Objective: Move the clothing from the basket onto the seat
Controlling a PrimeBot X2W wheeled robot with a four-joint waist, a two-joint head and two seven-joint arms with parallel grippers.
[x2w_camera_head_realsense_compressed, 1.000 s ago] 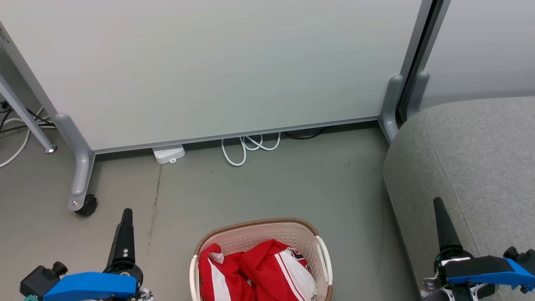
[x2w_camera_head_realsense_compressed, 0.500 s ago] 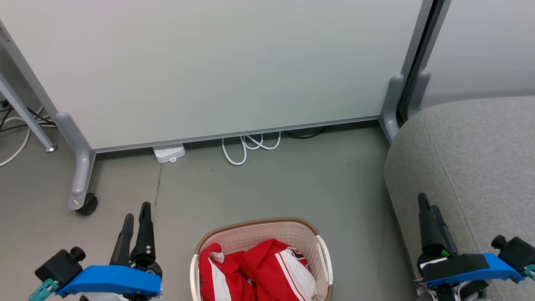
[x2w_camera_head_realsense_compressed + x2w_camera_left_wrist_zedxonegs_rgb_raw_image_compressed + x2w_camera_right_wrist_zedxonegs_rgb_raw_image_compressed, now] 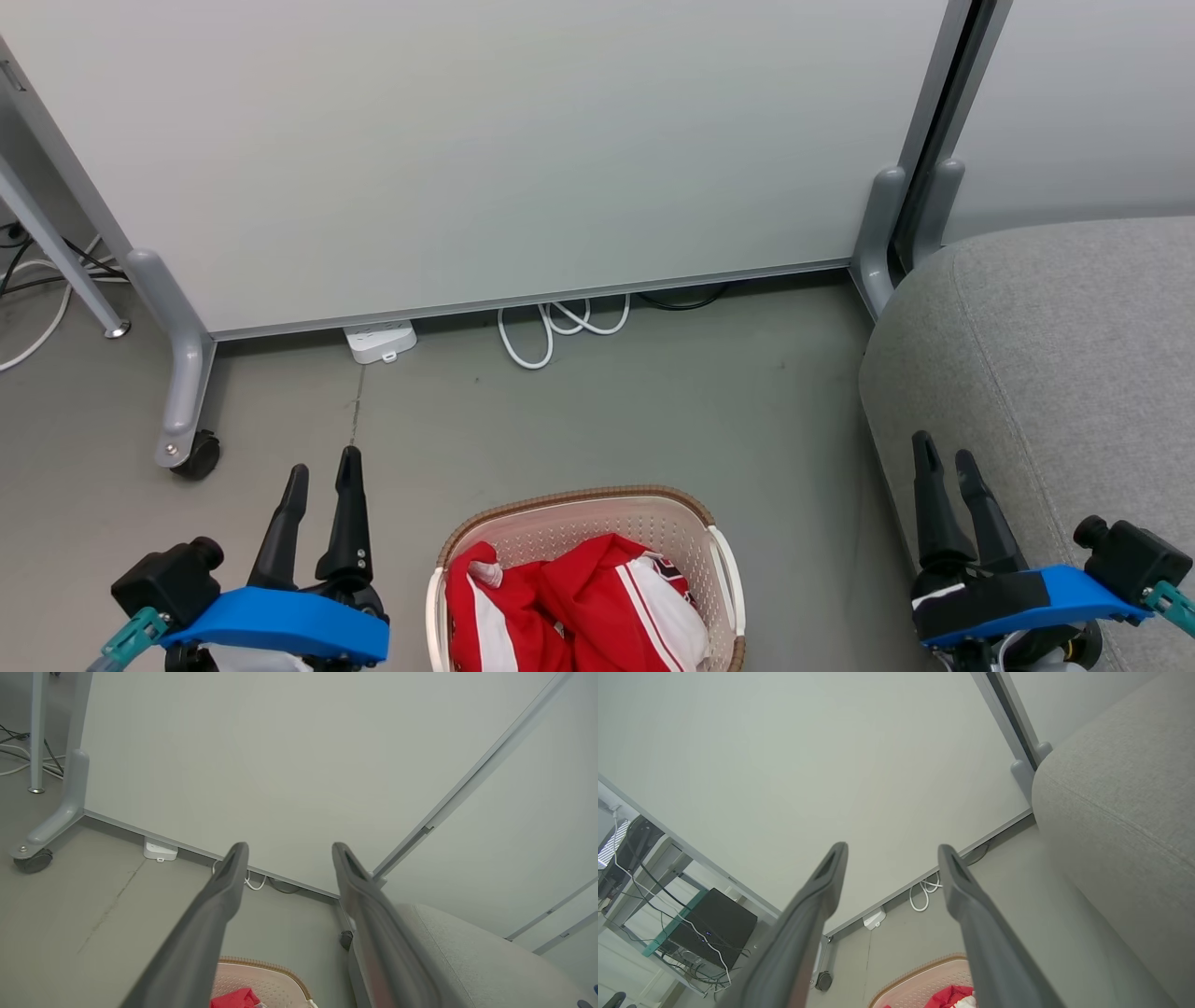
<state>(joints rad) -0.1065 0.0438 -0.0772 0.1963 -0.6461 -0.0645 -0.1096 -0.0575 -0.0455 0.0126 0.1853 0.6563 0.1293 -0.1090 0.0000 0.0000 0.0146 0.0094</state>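
The clothing, red with white stripes and panels, lies bunched in the cream perforated basket on the floor at the bottom centre. The big grey seat fills the right side. My left gripper hangs open to the left of the basket, nothing between its fingers. My right gripper is open too, over the seat's near left edge. The left wrist view looks between its open gripper at the basket rim and a red corner of clothing. The right wrist view shows its open gripper, basket and seat.
A pale partition panel on grey castor legs stands behind the basket. A white power strip and looped white cable lie at its foot. More cables run at the far left. Grey floor lies between.
Both grippers have turned so that both fingers of each now show spread apart, and each has crept up and inward. The basket, clothing and seat have stayed put.
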